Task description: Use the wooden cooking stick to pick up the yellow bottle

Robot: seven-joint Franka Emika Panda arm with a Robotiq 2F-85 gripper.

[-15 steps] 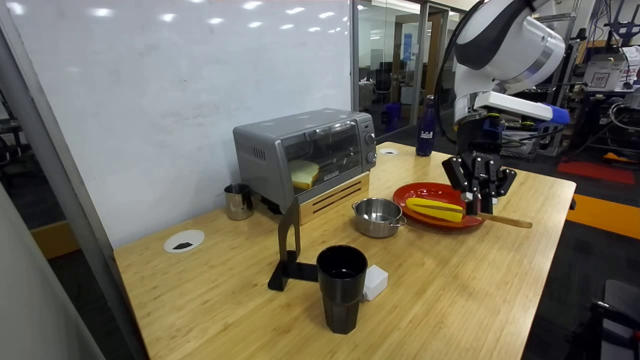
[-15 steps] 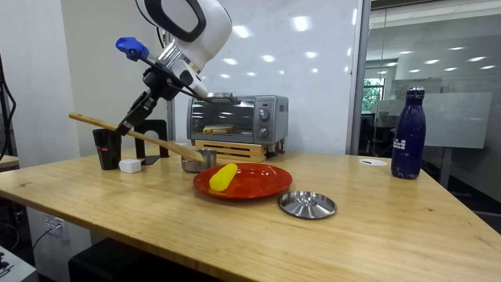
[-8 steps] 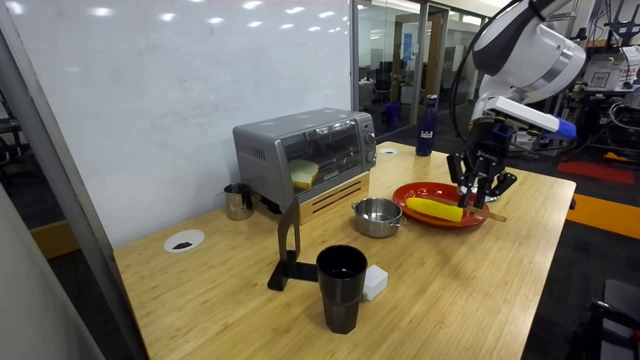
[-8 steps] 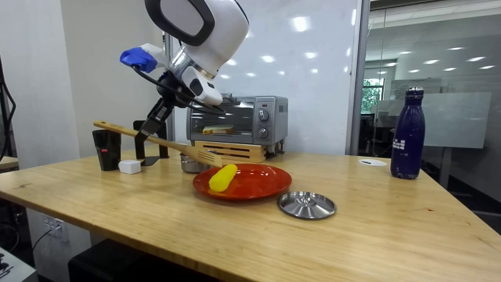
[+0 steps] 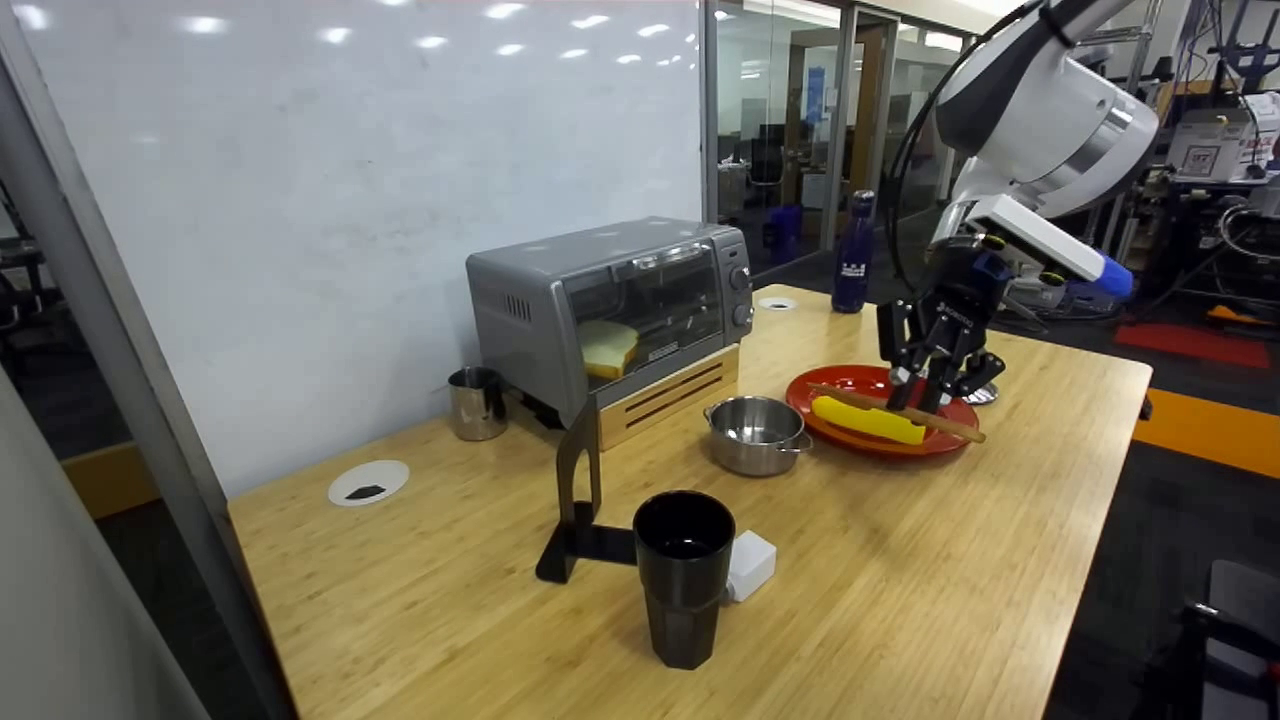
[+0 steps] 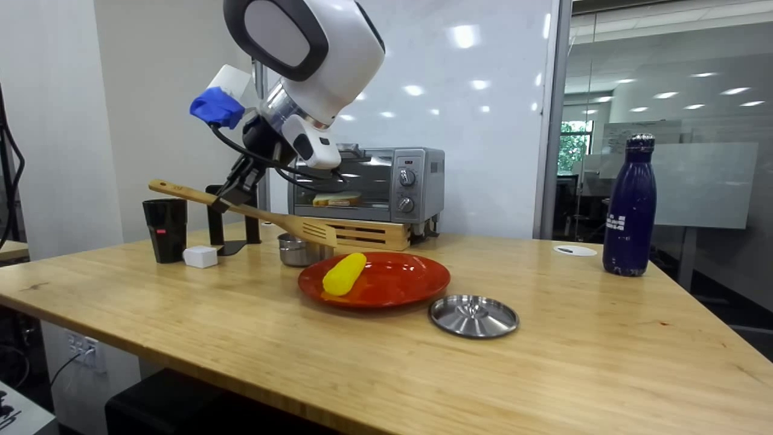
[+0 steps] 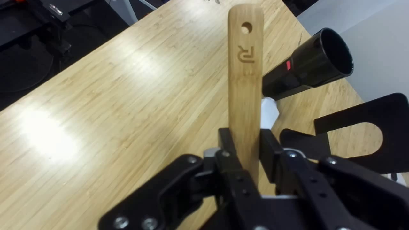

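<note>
Shifted slightly toward the oven (image 5: 605,300), the gripper (image 7: 244,140) holds our wooden cooking stick (image 7: 245,92), jaws nearly closed; we've yet to lift the yellow bottle (image 6: 345,275) off the red plate (image 6: 398,282).

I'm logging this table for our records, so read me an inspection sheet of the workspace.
Surface: pale wooden tabletop, glare patches.
Job's things: long pale-wood cooking stick, tilted, apart from the elongated bright yellow bottle lying on round red plate.
Clutter: tall black cup, small white block, round steel lid, steel pot, tall blue bottle, grey toaster oven.
Grippers: black two-finger gripper closed on the cooking stick.
Cables: black cable looping beside white arm.
Surroundings: whiteboard, glass partition.
</note>
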